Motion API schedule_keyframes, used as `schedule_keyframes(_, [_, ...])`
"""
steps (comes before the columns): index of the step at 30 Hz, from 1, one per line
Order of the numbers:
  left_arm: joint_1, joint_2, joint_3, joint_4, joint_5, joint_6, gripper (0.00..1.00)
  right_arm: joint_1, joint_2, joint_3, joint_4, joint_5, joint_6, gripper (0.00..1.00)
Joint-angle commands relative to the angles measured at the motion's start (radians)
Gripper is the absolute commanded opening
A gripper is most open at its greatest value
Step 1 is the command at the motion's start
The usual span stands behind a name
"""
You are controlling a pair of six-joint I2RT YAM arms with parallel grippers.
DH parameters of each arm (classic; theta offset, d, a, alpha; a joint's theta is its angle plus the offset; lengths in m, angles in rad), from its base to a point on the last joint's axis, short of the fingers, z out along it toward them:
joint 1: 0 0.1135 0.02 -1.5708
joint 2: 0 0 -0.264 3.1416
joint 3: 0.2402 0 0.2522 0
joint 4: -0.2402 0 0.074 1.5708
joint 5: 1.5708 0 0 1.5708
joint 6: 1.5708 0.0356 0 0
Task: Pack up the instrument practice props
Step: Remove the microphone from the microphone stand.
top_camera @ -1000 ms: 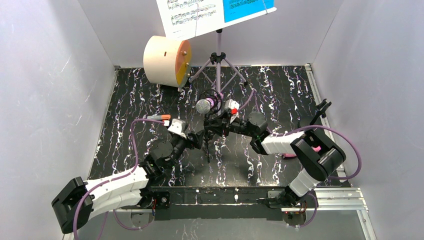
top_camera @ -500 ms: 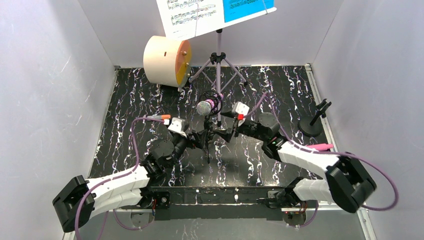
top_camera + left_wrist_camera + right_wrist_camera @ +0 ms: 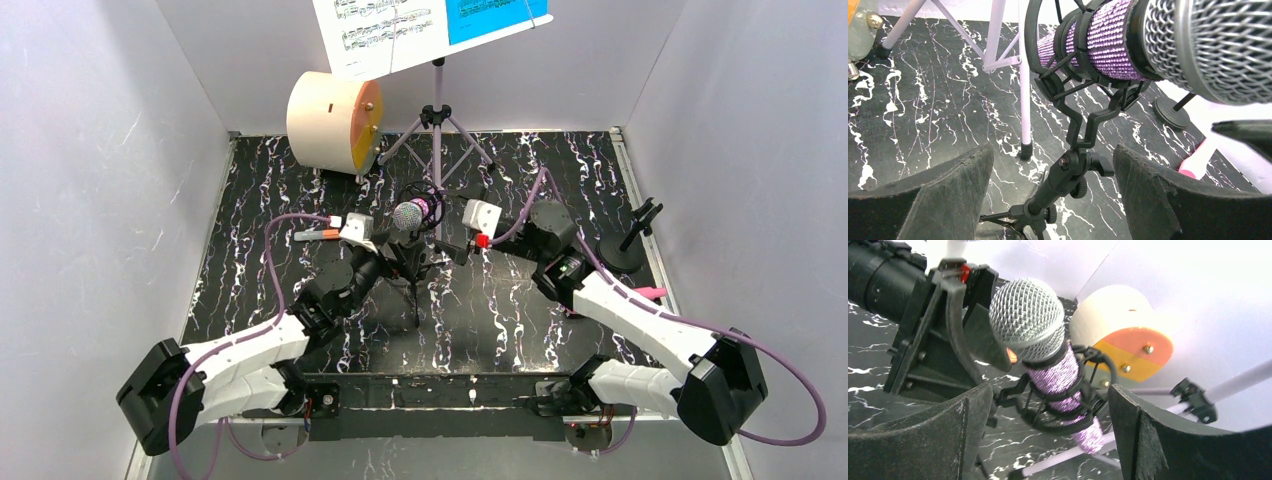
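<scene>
Both pincers stand apart. The left gripper (image 3: 1053,152) flanks the black tripod (image 3: 1068,172) under the glittery purple microphone (image 3: 408,212) without touching it — the right gripper (image 3: 452,250) hovers at the microphone's four o'clock.

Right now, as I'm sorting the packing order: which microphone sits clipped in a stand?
The glittery purple microphone with the silver mesh head, cradled in a black shock-mount clip. The plain pink microphone lies flat on the black marbled table.

Cream drum (image 3: 325,118), small orange marker (image 3: 316,235)
</scene>
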Motion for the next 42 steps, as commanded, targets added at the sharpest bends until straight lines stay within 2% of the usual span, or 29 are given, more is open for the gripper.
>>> schedule_keyframes(1, [0.027, 0.039, 0.052, 0.025, 0.020, -0.012, 0.87, 0.001, 0.049, 0.118, -0.022, -0.057, -0.167, 0.93])
schedule_keyframes(5, [0.066, 0.084, 0.041, 0.080, 0.058, -0.017, 0.86, 0.001, 0.102, 0.167, -0.033, -0.112, -0.225, 0.92])
schedule_keyframes(9, [0.122, 0.138, -0.002, 0.213, 0.151, -0.052, 0.83, 0.003, 0.149, 0.199, -0.033, -0.181, -0.247, 0.90])
schedule_keyframes(15, [0.159, 0.208, -0.017, 0.327, 0.278, -0.053, 0.76, 0.006, 0.200, 0.241, -0.044, -0.238, -0.251, 0.86])
schedule_keyframes(20, [0.170, 0.238, -0.018, 0.368, 0.347, -0.055, 0.67, 0.008, 0.233, 0.271, -0.033, -0.257, -0.251, 0.81])
schedule_keyframes(28, [0.174, 0.257, -0.025, 0.383, 0.364, -0.073, 0.46, 0.008, 0.254, 0.266, 0.024, -0.297, -0.191, 0.71])
schedule_keyframes(42, [0.173, 0.228, -0.028, 0.341, 0.349, -0.086, 0.19, 0.011, 0.288, 0.276, 0.069, -0.338, -0.148, 0.73])
